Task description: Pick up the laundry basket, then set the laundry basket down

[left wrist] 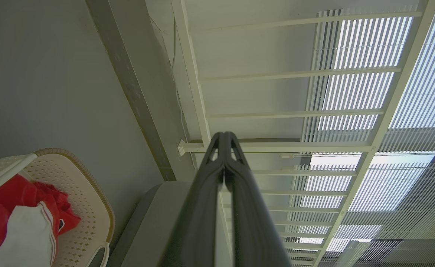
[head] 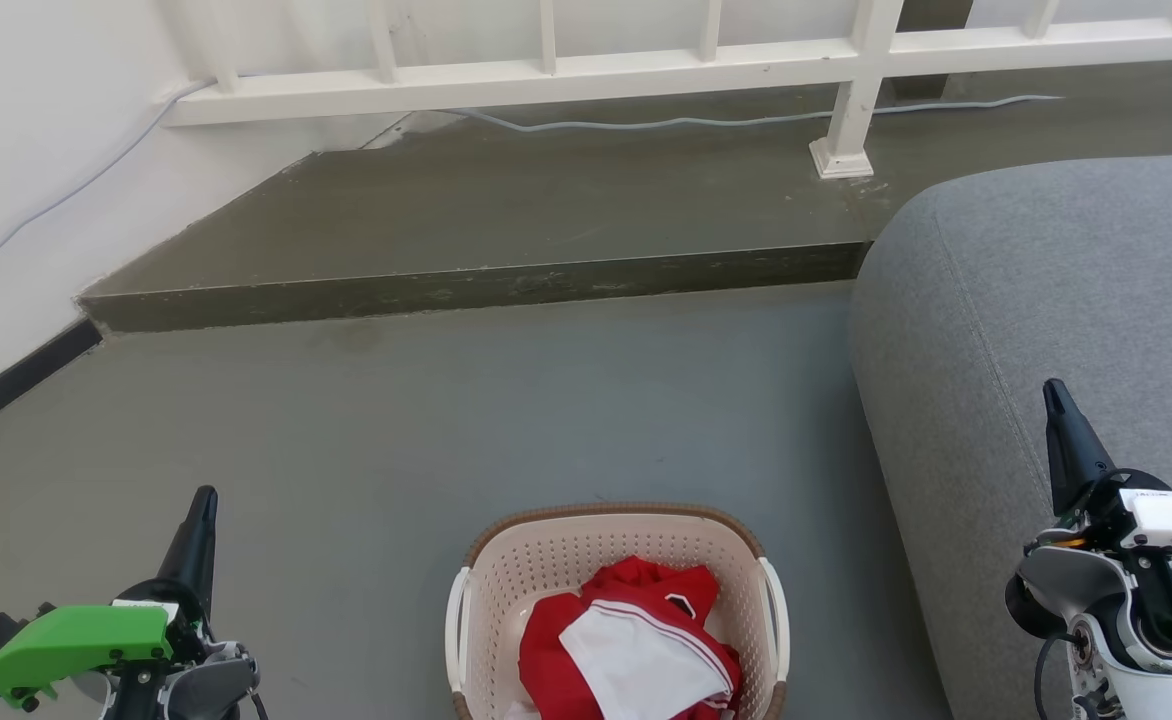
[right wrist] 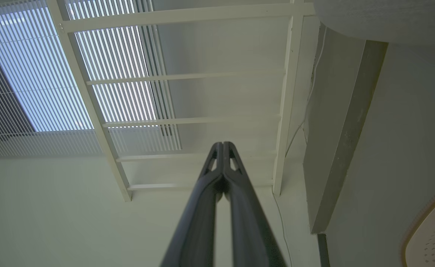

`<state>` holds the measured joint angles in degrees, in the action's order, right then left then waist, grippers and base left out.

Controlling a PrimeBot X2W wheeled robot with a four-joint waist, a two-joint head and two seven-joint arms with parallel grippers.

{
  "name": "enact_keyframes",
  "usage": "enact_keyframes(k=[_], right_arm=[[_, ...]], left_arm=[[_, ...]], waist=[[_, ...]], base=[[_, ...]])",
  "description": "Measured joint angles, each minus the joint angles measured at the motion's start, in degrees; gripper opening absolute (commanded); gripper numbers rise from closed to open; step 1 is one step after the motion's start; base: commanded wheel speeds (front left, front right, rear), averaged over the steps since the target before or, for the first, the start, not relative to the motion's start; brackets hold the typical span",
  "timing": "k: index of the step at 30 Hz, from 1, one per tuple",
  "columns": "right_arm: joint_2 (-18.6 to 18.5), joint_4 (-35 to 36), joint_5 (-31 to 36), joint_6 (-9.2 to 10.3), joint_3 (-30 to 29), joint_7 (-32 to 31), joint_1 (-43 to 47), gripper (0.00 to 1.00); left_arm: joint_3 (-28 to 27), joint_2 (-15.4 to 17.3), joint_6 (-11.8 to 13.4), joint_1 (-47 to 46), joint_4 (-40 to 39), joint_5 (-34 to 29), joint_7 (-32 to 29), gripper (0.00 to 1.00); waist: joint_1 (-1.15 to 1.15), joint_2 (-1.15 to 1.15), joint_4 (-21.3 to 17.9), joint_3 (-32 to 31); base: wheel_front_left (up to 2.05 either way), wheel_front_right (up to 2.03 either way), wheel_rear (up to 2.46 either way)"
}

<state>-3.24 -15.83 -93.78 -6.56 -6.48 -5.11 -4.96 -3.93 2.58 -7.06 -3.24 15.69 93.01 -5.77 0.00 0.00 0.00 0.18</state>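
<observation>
Laundry basket [head: 546,560] on grey floor [head: 446,420]

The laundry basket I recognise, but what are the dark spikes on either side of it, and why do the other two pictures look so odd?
You are looking through a two-armed robot's cameras. The wide picture comes from its head, looking down at the grey floor. The dark spikes are its hands: the left gripper at lower left and the right gripper at lower right. Each is a pair of long fingers pressed shut, holding nothing. The laundry basket stands on the floor between them, with red and white clothes inside. A grey sofa is on the right. The other two pictures come from a camera on each wrist, looking along the fingers toward a white railing, so they appear tilted.
</observation>
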Motion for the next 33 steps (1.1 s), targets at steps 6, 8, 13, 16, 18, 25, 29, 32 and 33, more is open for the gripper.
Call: enact_keyframes(k=[6,8,13,16,18,25,29,32,33], right_arm=[[0.0,0.0,0.0,0.0,0.0,0.0,0.0,0.0],[0.0,0.0,0.0,0.0,0.0,0.0,0.0,0.0],[0.0,0.0,0.0,0.0,0.0,0.0,0.0,0.0],[0.2,-0.7,0.0,0.09,0.0,0.0,0.2,1.0],[0.8,-2.0,0.0,0.09,0.0,0.0,1.3,0.0],[1.5,-2.5,0.1,0.1,0.8,0.3,3.0,1.0],[1.5,-1.9,0.6,0.1,1.6,1.1,3.0,1.0],[1.5,-1.3,1.2,0.1,2.2,1.9,3.0,1.0],[1.5,-1.2,1.6,0.1,2.5,2.1,3.0,1.0]], left_arm=[[0.0,0.0,0.0,0.0,0.0,0.0,0.0,0.0],[0.0,0.0,0.0,0.0,0.0,0.0,0.0,0.0],[0.0,0.0,0.0,0.0,0.0,0.0,0.0,0.0],[0.1,-0.1,0.0,0.3,0.7,0.0,0.0,1.0],[0.3,-0.7,0.0,1.3,2.1,0.0,0.0,0.0],[0.4,-1.4,0.1,2.6,2.7,0.0,0.3,1.0],[0.4,-1.4,0.1,2.6,2.2,0.0,0.8,1.0],[0.5,-1.4,0.1,2.6,1.7,-0.5,0.9,1.0],[0.6,-1.4,0.1,2.6,1.4,-0.6,1.1,1.0]], waist=[[0.0,0.0,0.0,0.0],[0.0,0.0,0.0,0.0],[0.0,0.0,0.0,0.0],[0.0,0.0,0.0,0.0],[0.0,0.0,0.0,0.0],[0.0,0.0,0.0,0.0],[0.0,0.0,0.0,0.1],[0.0,0.0,0.0,0.1],[0.0,0.0,0.0,0.1]], base=[[0.0,0.0,0.0],[0.0,0.0,0.0],[0.0,0.0,0.0],[0.0,0.0,0.0],[0.0,0.0,0.0],[0.0,0.0,0.0],[0.0,0.0,0.0],[0.0,0.0,0.0],[0.0,0.0,0.0]])
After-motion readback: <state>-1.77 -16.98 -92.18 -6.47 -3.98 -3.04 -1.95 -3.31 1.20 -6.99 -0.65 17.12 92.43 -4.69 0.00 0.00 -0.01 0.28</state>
